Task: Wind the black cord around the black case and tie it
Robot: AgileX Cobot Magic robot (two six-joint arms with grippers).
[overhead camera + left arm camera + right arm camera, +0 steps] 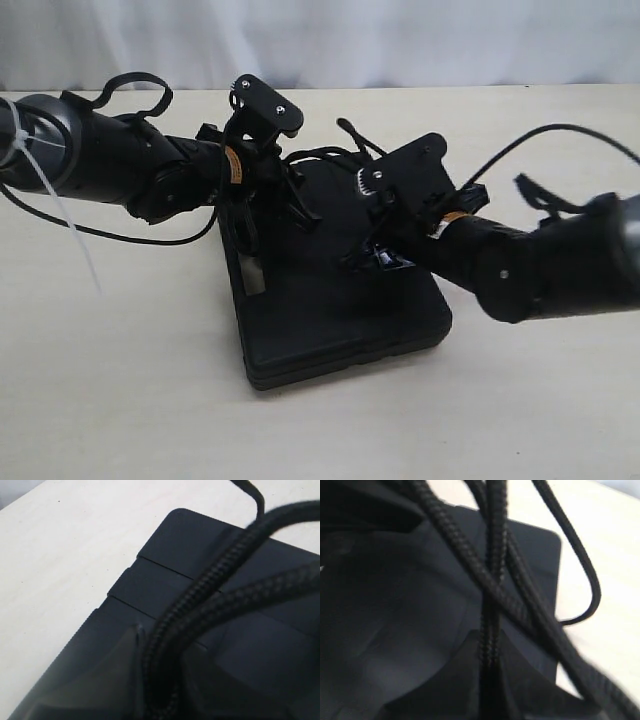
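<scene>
cord: black cord [235, 547] limp, grippy braid; grab nr crossing
L: left gripper [160, 680] clamps cord
R: right gripper [489, 680] clamps cord

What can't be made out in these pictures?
- Exterior view: left gripper and right gripper cover the case's far end; any knot in the cord is hidden.
- Left wrist view: cord runs off the edges; ends unseen.
- Right wrist view: blurred; crossing cord strands can't be traced.

Pale beige tabletop [120, 400], matte, smooth; white pleated curtain [400, 40] along its far edge.
</scene>
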